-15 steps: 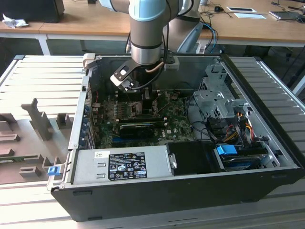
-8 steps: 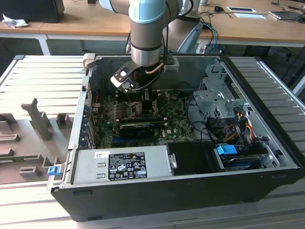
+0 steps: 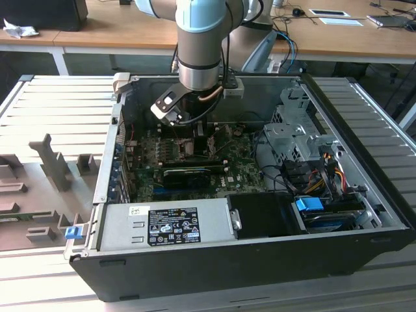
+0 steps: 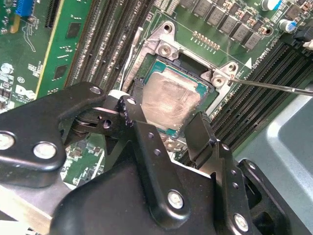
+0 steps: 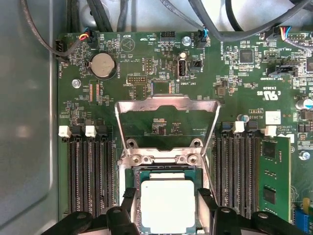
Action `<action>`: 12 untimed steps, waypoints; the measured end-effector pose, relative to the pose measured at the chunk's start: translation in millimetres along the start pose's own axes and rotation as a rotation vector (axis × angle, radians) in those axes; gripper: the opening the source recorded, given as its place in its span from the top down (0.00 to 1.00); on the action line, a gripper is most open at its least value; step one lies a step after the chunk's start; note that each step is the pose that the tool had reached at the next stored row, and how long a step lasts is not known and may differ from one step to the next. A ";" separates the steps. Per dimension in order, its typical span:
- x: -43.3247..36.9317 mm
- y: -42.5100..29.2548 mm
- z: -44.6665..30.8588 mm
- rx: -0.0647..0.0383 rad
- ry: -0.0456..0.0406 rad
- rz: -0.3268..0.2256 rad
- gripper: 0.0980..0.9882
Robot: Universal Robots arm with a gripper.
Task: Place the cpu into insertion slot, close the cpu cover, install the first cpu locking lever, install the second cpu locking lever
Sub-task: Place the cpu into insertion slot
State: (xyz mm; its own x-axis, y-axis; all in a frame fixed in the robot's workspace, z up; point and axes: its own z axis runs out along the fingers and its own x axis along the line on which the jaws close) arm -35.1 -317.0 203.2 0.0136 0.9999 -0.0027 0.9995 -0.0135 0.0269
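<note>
Matte-silver square cpu lies in the slot. Black pincer, at the green board's twelve o'clock in the exterior view, straddles it; it is open and does not grip.

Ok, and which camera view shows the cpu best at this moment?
The first wrist view: it looks straight down on the cpu, whose whole pale face lies in the insertion slot. The second wrist view shows it at a slant, past a finger. In the exterior view the arm stands before that part of the board.
</note>
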 end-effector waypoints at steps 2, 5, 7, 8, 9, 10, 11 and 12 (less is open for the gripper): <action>0.8 0.0 0.2 0.000 0.0039 0.000 0.43; 1.7 0.0 0.8 0.000 0.0116 0.000 0.43; 1.6 0.1 -2.9 0.000 0.0114 0.000 0.43; 1.6 0.2 -8.7 0.001 0.0113 0.000 0.43; -0.2 0.4 -11.9 0.001 0.0070 0.000 0.52; -1.5 0.4 -12.2 0.001 0.0064 0.000 0.73; -1.9 0.3 -12.5 0.001 0.0062 0.000 0.80; -2.0 0.3 -12.8 0.001 0.0060 0.000 0.80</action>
State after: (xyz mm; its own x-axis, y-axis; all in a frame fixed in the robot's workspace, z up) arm -35.2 -319.0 216.0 0.0136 0.9999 0.0033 0.9996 -0.0137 0.0261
